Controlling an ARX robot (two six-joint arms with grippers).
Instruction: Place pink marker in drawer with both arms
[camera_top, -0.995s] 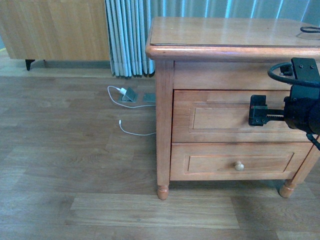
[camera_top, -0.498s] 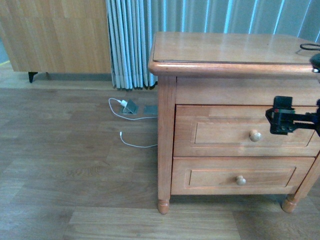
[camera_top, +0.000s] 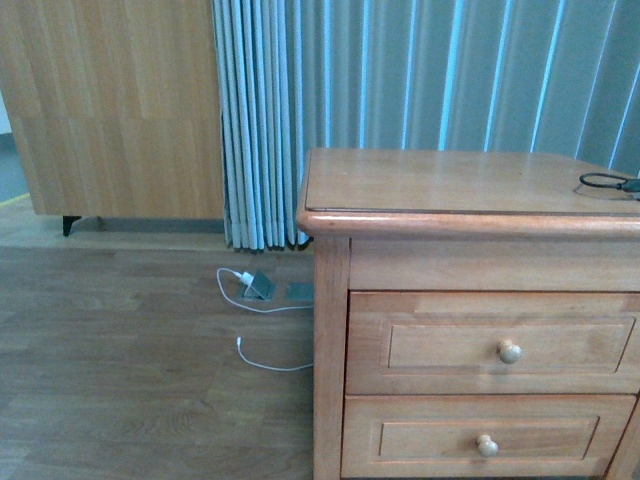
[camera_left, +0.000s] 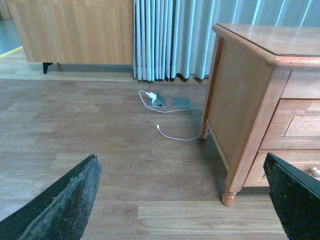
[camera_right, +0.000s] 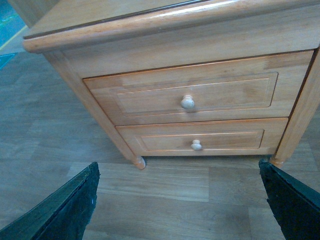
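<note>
- Well, the honey-brown wooden nightstand (camera_top: 470, 300) stands on the wood-plank floor (camera_top: 130, 380) in front of pale blue-grey pleated curtains (camera_top: 400, 90).
- Its upper drawer (camera_top: 495, 345) is pushed shut; it has a recessed panel front with one small round pale knob (camera_top: 510, 351).
- A second, lower drawer (camera_top: 490, 438) with a matching knob is closed too.
- The pink marker shows in none of the views.
- A thin black cable loop (camera_top: 606, 182) lies on the nightstand top, at its far right edge.
- A white charging cable (camera_top: 262, 362) trails on the floor beside the nightstand's left side.
- The left gripper (camera_left: 185, 200) has its two black fingers spread wide, holding nothing.
- The right gripper (camera_right: 180, 200) is likewise spread wide and empty, facing both drawers.
</note>
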